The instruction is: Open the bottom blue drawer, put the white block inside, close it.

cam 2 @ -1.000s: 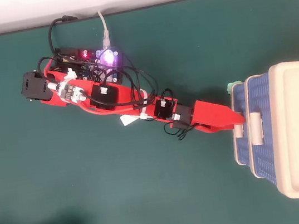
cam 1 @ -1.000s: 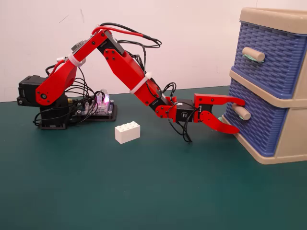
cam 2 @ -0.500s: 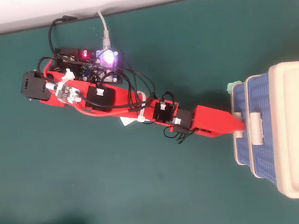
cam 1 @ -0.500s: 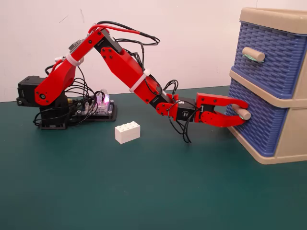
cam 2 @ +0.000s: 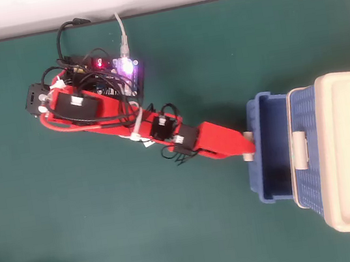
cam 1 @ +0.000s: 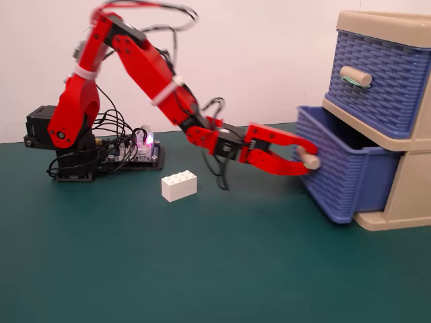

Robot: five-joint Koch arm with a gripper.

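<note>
- Gripper [cam 1: 306, 158] clamped on the beige handle [cam 1: 310, 161] of the bottom blue drawer [cam 1: 340, 176]: fixed view shows one jaw above, one below.
- Overhead only shows the top jaw over the handle [cam 2: 248, 146]; the grip can't be read there.
- Overhead shows the drawer [cam 2: 270, 150] pulled out, interior visible; upper blue drawer [cam 1: 377, 84] shut.
- White block [cam 1: 179, 185] sits on the green mat [cam 1: 202, 269], near the arm base, well apart from the drawer; in overhead, mostly hidden under the arm.
- No legible writing.
</note>
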